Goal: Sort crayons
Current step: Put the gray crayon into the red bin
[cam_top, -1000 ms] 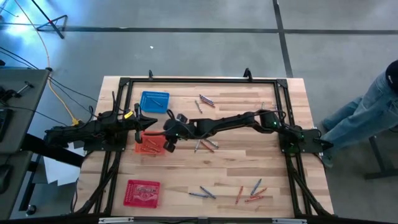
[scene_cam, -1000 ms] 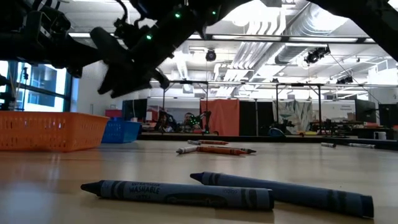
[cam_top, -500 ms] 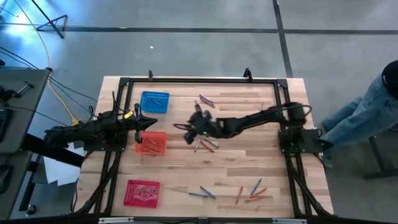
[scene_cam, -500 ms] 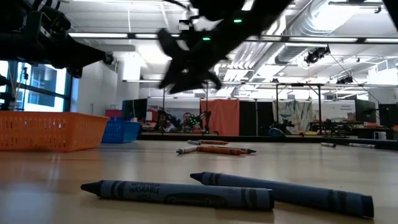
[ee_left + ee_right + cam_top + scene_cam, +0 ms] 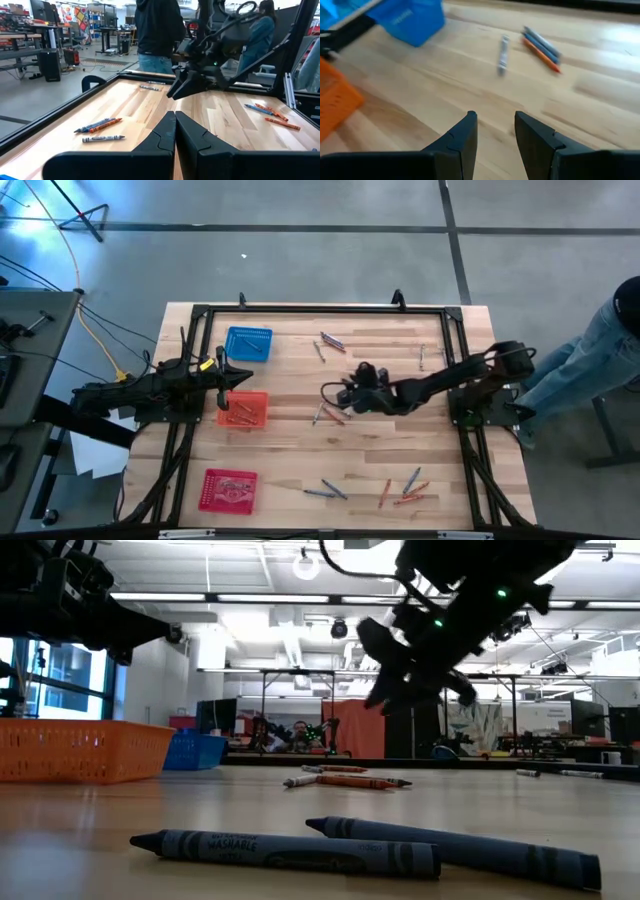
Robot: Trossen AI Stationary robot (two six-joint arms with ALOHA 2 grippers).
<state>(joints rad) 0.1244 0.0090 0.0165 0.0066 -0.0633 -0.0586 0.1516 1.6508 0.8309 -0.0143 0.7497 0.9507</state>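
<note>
- Since a second ago the right arm has swung back from over the orange square mesh basket [image 5: 243, 409] toward the middle of the pale wooden desk [image 5: 300, 470]; nothing else on the desk has shifted.
- The desk carries three baskets along the left arm's side: the orange one, a blue square mesh basket [image 5: 248, 343] beyond it and a red square mesh basket [image 5: 229, 489] at the near edge.
- A person in jeans [image 5: 585, 360] stands off the desk's right side.
- The right gripper [image 5: 347, 393] hangs above the desk's centre, just beside a small cluster of crayons [image 5: 330, 415]. Its jaws stand well apart and, going by the right wrist view, empty.
- The left gripper [image 5: 235, 379] waits at the far edge of the orange basket, jaws pressed together with nothing between them.
- The thin wax crayons lie in loose groups: the central cluster, a few near the far edge [image 5: 328, 343], and a spread of red, orange and blue ones along the near edge [image 5: 405, 488]. Some already lie in the orange basket.
- Risks, as a judgement: the central crayons lie touching one another, so a descent there could pinch two colours at once or nudge a neighbour away. Being round and slim, a crayon may roll from closing jaws, or slip if caught near its tip.
</note>
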